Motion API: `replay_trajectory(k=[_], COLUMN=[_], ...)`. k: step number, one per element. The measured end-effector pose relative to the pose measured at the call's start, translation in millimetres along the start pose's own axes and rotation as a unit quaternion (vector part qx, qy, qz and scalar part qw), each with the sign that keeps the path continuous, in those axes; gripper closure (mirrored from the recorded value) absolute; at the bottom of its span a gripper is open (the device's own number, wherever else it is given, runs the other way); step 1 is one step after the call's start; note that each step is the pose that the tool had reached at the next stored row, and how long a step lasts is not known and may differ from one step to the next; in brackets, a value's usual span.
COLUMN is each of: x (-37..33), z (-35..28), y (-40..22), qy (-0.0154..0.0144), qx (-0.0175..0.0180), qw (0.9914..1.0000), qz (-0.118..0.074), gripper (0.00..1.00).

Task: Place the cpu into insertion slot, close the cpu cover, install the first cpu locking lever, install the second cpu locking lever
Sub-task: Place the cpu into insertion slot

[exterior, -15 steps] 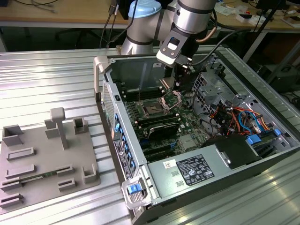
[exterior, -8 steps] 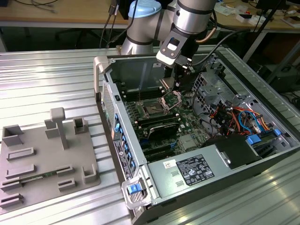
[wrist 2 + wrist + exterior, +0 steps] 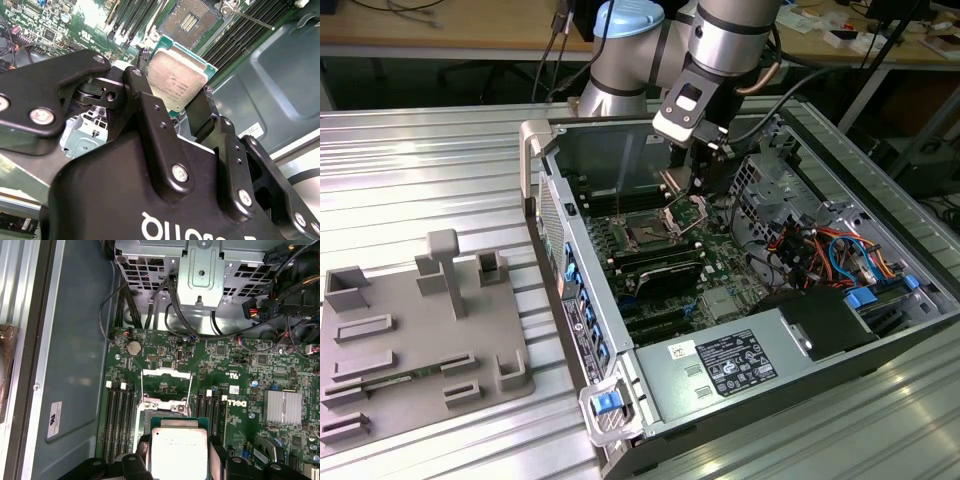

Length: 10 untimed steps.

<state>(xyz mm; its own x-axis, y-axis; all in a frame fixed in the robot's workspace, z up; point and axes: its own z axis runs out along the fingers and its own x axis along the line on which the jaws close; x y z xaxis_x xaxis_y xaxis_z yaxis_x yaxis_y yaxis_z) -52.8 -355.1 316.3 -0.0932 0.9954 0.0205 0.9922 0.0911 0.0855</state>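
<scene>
My gripper is shut on the cpu, a small square chip with a silver top, held by two opposite edges between black fingers. In the exterior view the gripper hangs inside the open computer case, just above the board. The insertion slot, a dark square socket with a pin field, lies open a short way beyond the chip. In the exterior view the slot sits beside the raised cpu cover. The cover stands open past the cpu. A thin lever rod lies beside the socket.
Long black memory slots flank the socket on both sides. A grey finned heatsink sits on the board. A metal drive cage and loose cables crowd the case's far side. A grey fixture plate lies on the table.
</scene>
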Motion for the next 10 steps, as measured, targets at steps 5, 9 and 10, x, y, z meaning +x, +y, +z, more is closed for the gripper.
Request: replay_trajectory(k=[5,9,10], x=[0.0,0.0,0.0], z=[1.4,2.0,2.4], y=[-0.1,-0.2,-0.2], qy=[0.0000,0.0000,0.0000], qx=[0.0001,0.0001,0.0002], qw=[1.00000,1.00000,1.00000], qz=[0.000,0.000,0.000], gripper=[0.45,0.45,0.45])
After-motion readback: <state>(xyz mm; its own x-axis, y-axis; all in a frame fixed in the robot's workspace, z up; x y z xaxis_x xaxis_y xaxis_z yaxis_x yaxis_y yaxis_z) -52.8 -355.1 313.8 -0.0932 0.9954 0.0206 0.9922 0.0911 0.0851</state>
